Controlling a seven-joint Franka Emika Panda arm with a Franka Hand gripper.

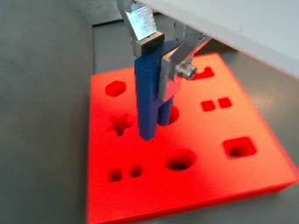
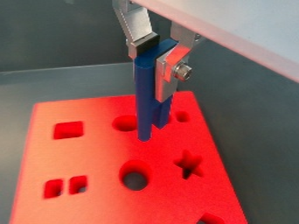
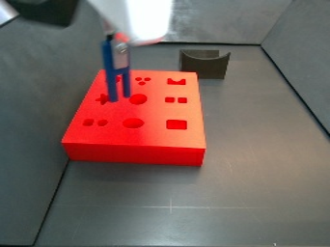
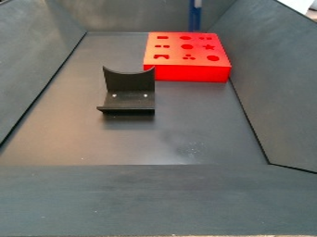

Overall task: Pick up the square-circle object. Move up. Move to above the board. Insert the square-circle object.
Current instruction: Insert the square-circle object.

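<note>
Dark grey U-shaped block [image 4: 126,91] on floor [image 4: 186,139]

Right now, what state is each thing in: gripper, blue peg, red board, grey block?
gripper: above the board, shut on the square-circle object.
square-circle object: upright, held by its upper end, lower end in the air above the board; it has not entered a hole.
board: flat on the floor, holes facing up.
dark grey U-shaped block: on the floor apart from the board, untouched.

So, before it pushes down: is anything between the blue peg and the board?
Nothing visible. The gripper holds the square-circle object upright over the board, its lower end in the air above the top face. The dark grey U-shaped block sits apart.
</note>
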